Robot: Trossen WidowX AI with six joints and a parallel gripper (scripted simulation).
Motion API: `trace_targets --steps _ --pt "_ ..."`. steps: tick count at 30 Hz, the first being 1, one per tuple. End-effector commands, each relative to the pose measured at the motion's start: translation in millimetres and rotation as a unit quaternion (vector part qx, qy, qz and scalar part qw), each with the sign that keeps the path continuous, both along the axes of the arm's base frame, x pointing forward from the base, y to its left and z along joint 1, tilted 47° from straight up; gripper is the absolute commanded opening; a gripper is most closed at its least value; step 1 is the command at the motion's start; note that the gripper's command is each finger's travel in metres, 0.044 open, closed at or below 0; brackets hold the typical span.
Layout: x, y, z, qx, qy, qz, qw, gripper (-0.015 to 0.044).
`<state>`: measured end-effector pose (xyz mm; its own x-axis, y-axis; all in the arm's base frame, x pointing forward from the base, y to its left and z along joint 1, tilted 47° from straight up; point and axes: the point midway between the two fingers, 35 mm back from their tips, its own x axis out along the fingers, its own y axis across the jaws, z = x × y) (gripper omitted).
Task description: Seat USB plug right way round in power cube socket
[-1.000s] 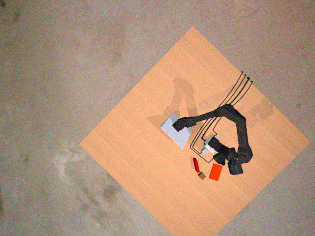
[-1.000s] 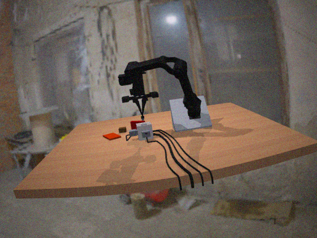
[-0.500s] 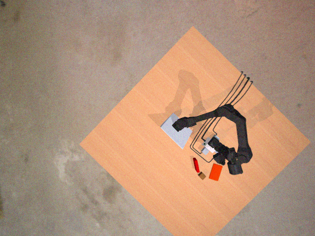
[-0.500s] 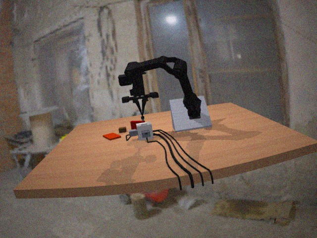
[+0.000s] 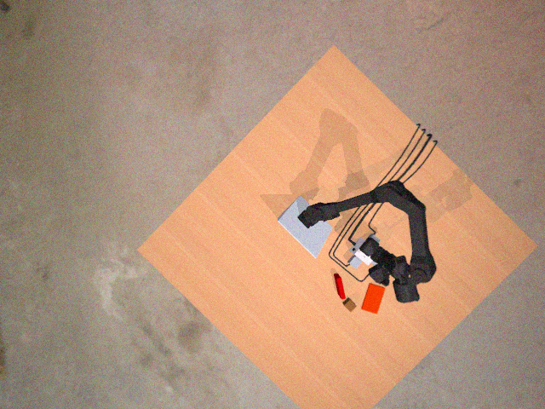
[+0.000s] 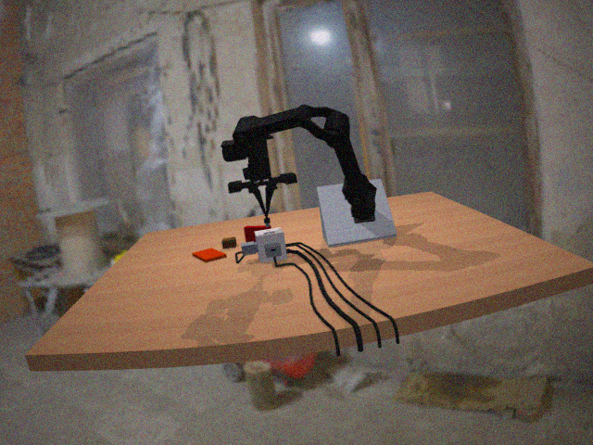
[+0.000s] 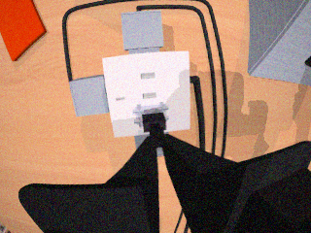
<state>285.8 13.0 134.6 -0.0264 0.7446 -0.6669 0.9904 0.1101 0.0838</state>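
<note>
The white power cube (image 5: 364, 256) (image 6: 261, 238) (image 7: 176, 68) stands on the table with slots in its top. My gripper (image 6: 266, 221) (image 7: 157, 142) points straight down over one side of the cube's top and is shut on the small grey USB plug (image 6: 267, 225). The plug's grey edges show around the fingertips in the wrist view. The plug is at or just above the cube's top. The fingers hide its lower end and the socket under it, so I cannot tell whether it touches the cube or which way round it is.
Grey plugs (image 7: 142, 30) (image 7: 88, 95) with black cables stick out of the cube's sides. An orange slab (image 5: 373, 298) (image 6: 208, 254) (image 7: 19, 26), a red block (image 5: 339, 285) (image 6: 253, 234) and a brown block (image 5: 349, 304) (image 6: 229, 242) lie nearby. A grey sloped panel (image 5: 301, 233) (image 6: 334, 215) (image 7: 279, 58) stands by the arm's base.
</note>
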Motion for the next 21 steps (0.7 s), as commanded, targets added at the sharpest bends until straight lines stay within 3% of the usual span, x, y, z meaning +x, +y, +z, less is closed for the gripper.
trace_targets --steps 1,21 --pt "-0.2 1.1 -0.7 0.005 0.001 0.001 1.0 0.0" --pt "-0.6 3.8 -1.3 0.013 0.003 0.001 1.0 0.0"
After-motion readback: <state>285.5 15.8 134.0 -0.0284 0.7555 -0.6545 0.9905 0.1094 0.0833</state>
